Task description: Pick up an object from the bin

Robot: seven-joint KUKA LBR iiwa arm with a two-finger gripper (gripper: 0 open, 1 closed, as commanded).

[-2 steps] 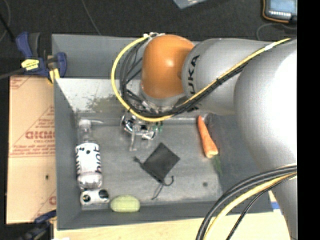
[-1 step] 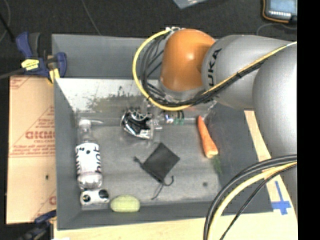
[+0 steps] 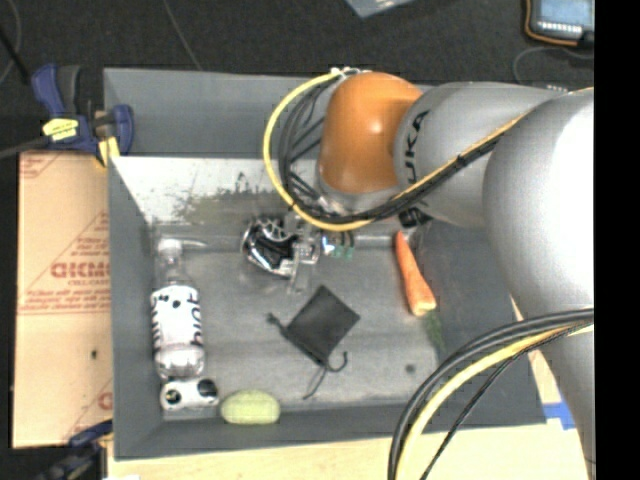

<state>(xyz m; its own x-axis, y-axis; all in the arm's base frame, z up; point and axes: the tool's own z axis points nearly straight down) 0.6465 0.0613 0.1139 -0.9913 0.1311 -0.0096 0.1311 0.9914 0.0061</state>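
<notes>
Hanging low over the back-middle of the grey bin (image 3: 128, 268), the gripper (image 3: 298, 256) sits just under the arm's orange cover (image 3: 365, 133), with yellow and black cables (image 3: 274, 158) looped round the wrist. Claw state: can't tell whether it's released or clenched, since the wrist blocks the view. Nearest thing is the black drawstring pouch (image 3: 320, 323). It lies flat mid-floor, turned like a diamond, top corner just below the gripper, cord trailing toward the front wall. Can't tell whether pouch and gripper touch. A shiny black-and-white rounded part (image 3: 262, 243) sits right at the gripper's left side in the view; can't tell if it's robot hardware or a bin item. The carrot (image 3: 412, 273) lies to the right of the gripper, near but apart, running roughly back to front, green end toward the front. A clear plastic bottle (image 3: 177, 328) with a white, black-spotted label lies along the left wall, cap toward the back, well apart from the gripper. In the front-left corner a small white-and-black object (image 3: 188, 395) lies just past the bottle's base. A yellow-green oval lump (image 3: 249, 407) is just beside that, against the front wall.
</notes>
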